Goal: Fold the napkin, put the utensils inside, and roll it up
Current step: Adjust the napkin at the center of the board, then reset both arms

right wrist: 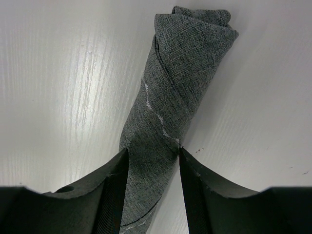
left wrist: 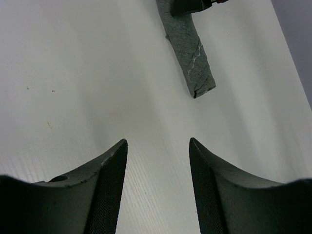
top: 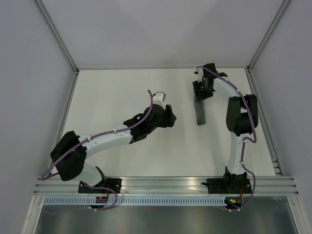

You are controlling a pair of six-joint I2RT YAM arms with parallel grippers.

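The napkin [right wrist: 175, 92], a dark grey woven roll with pale stitching, lay under the part-open right gripper [right wrist: 152, 151]; the left gripper [left wrist: 158, 141] was held wide.

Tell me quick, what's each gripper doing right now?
Left gripper: open, holding nothing.
Right gripper: part open over the rolled napkin.

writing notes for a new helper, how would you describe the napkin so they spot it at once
On the white table, look a little right of the middle. There the right gripper is over the napkin. It is a dark grey cloth rolled into a tube, the only loose thing there.
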